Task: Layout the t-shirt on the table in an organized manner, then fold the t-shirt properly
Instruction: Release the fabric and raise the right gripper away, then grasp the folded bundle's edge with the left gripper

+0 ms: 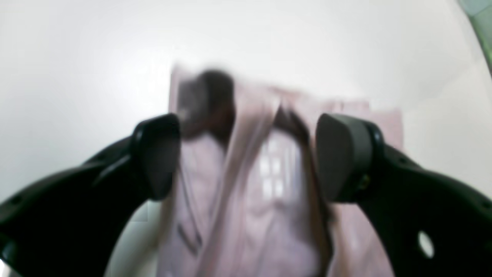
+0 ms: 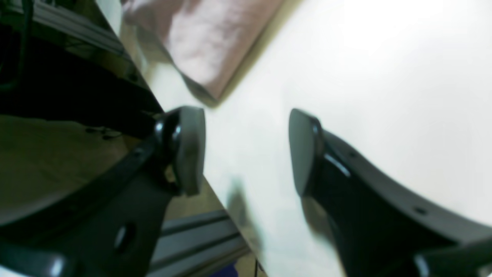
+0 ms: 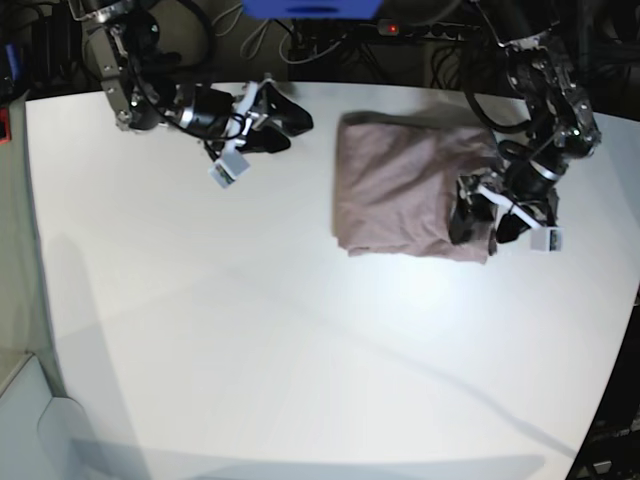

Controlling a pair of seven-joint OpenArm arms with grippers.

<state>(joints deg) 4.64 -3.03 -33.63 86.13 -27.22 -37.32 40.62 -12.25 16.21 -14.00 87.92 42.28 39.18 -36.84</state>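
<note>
The mauve-pink t-shirt [image 3: 410,185] lies as a rough folded rectangle on the white table [image 3: 250,330], right of centre toward the far edge. My left gripper [image 3: 485,225] sits at the shirt's right edge. In the left wrist view this gripper [image 1: 248,154] is open, its pads wide apart on either side of a raised ridge of the blurred t-shirt [image 1: 269,184]. My right gripper [image 3: 295,128] hovers left of the shirt, apart from it. In the right wrist view it [image 2: 246,150] is open over bare table [image 2: 365,77], with a t-shirt corner [image 2: 207,42] ahead of it.
The table's far edge runs just behind both grippers, with dark clutter and cables beyond. A blue object [image 3: 310,8] and a power strip [image 3: 420,28] lie past that edge. In the right wrist view a metal frame rail [image 2: 200,238] shows below the table's edge.
</note>
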